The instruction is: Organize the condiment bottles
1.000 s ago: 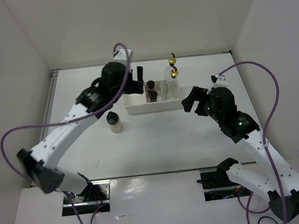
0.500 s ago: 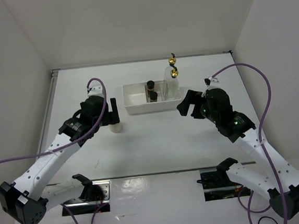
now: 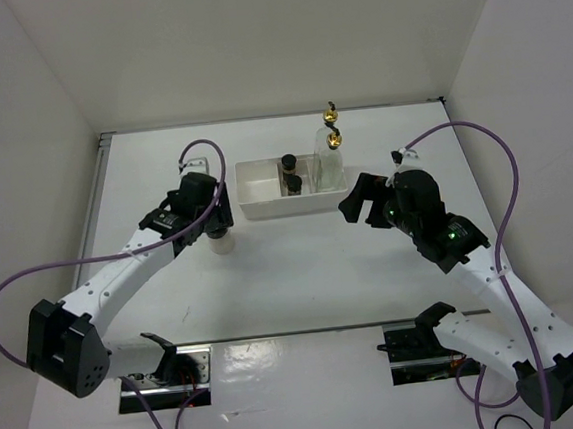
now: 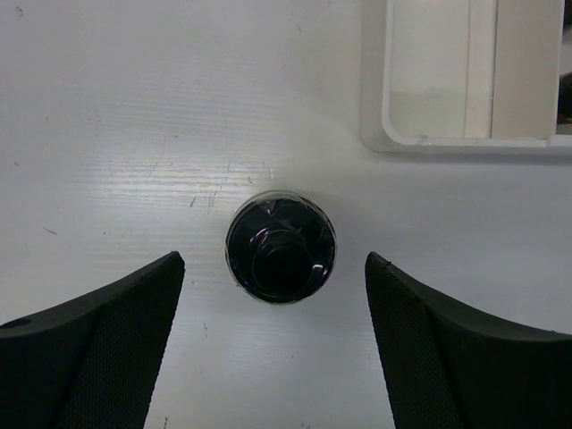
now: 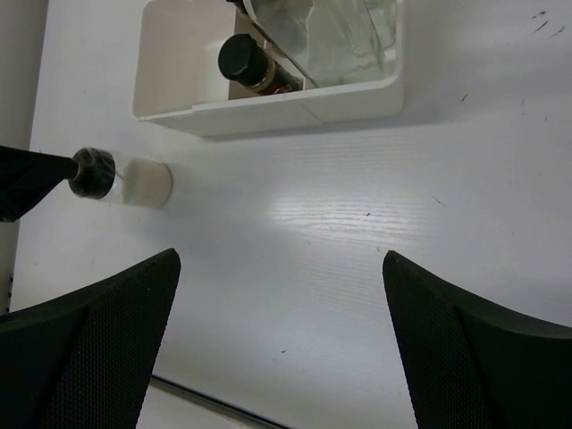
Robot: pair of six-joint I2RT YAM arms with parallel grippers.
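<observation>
We saw the squat whitish jar [image 4: 281,248] standing upright on the table [image 3: 302,273], just outside the near left corner of the white tray [image 3: 266,209] and not touching it. Its black cap faced up toward the left wrist camera.

The left gripper [image 4: 273,261] was above this jar with its jaws wide apart. In the wrist view 1 of its fingers [image 4: 98,349] was on each side of the jar, with bare table showing between each finger and the jar, so it held nothing. We could not tell exactly how low the fingertips were relative to the top of the jar.

The 2 tall glass bottles [image 3: 329,166] with gold spouts stood upright, close together, at the right end of the tray. The 2 small dark jars [image 3: 290,182] with black caps stood just to their left inside the tray, 1 behind the other.

The right gripper [image 5: 281,259] was over the table near the front right corner of the tray. Its jaws were also spread wide and it held nothing. It was apart from the tray and from all 5 bottles.
</observation>
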